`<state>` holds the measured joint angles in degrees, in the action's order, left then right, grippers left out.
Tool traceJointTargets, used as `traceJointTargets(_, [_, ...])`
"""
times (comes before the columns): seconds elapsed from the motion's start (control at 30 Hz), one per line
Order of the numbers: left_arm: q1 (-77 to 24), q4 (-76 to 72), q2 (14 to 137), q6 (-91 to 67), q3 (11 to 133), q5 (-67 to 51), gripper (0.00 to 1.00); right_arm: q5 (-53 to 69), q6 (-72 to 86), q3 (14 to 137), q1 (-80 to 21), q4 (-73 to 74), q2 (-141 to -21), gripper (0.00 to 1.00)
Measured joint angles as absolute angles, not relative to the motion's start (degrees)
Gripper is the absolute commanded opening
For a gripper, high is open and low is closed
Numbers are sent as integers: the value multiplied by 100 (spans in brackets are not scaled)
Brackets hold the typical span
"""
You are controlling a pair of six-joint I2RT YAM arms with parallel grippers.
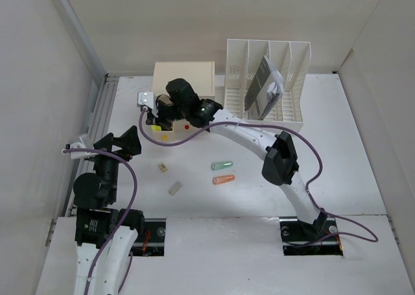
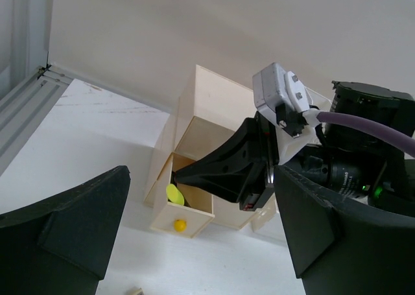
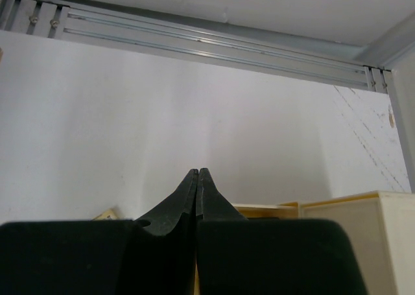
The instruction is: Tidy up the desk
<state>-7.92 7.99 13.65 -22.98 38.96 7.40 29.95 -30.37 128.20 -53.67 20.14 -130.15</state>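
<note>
The white desk holds a green marker, an orange marker, a small tan eraser and a grey piece in the middle. My right gripper is shut with nothing between its tips. In the left wrist view it points into the open drawer of the cream drawer box. A yellow-green item lies in that drawer. My left gripper is open and empty, hovering left of the drawer and facing it.
A white slotted file rack at the back right holds a dark flat item. A grey metal rail runs along the desk's left edge. White walls enclose the desk. A second drawer with a red knob is beside the open one.
</note>
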Motion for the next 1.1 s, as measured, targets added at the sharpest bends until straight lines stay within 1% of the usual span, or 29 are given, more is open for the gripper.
traceJointTargets(0.33, [-792,799,1326,-2298,3896,725,91,2777,-2910,12866,-5360,2012,-13452,0])
traceJointTargets(0.7, [-792,801,1323,-2298,3896,714,91,2471,-2891,12711,-5360,1933,-13467,0])
traceJointTargets(0.87, [-792,801,1323,-2298,3896,714,91,2928,-2961,12658,-5352,1994,-13415,0])
traceJointTargets(1.0, [-792,801,1323,-2298,3896,714,91,3485,-3085,12693,-5325,2375,-13340,0])
traceJointTargets(1.1, [-792,801,1323,-2298,3896,714,91,3562,-3183,12702,-5328,2626,-13310,0])
